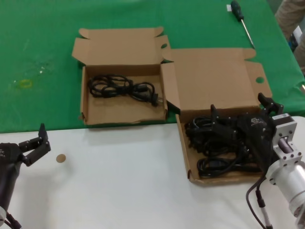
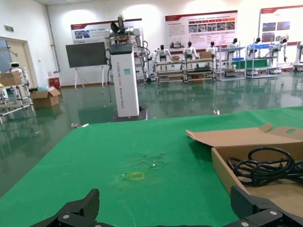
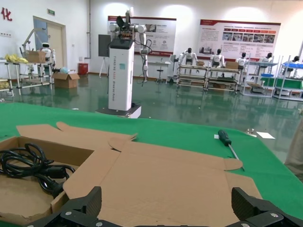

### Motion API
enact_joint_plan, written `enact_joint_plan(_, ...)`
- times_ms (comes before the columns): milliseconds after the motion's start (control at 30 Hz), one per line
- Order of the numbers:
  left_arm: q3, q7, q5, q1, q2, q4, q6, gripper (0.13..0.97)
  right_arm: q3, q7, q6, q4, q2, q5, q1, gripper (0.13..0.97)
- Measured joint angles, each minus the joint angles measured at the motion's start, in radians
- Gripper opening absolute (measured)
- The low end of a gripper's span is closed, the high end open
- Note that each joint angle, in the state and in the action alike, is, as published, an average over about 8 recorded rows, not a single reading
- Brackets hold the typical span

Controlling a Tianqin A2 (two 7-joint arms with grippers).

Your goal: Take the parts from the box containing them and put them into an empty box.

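The larger brown box (image 1: pixel 183 143) lies open at the right, its broad lid (image 1: pixel 214 81) folded back, and several black cable bundles (image 1: pixel 219 164) fill its tray. My right gripper (image 1: pixel 238 107) hovers open just over those cables, holding nothing; in its wrist view the right gripper (image 3: pixel 166 201) stands spread in front of the lid (image 3: pixel 175 175). The smaller box (image 1: pixel 85 95) with the wavy flap holds one coiled cable (image 1: pixel 121 87). My left gripper (image 1: pixel 33 140) waits open over the white table at the lower left, and the left gripper (image 2: pixel 165 201) faces the bare green cloth, with that box (image 2: pixel 222 165) and its cable (image 2: pixel 260 168) off to the right.
A black-handled screwdriver (image 1: pixel 240 16) lies on the green cloth at the back right, near a person's arm (image 1: pixel 290 19). A small brown disc (image 1: pixel 60 158) sits on the white table. A yellow mark (image 1: pixel 24 84) is on the cloth at far left.
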Motion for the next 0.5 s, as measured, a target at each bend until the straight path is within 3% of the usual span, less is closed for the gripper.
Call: enact_joint_plan(500,0.000,0.000,0.000,0.000,0.000,0.000,0.000,0.966,0.000,0.000,0.000,0.000,0.000,0.000,0.000,0.966)
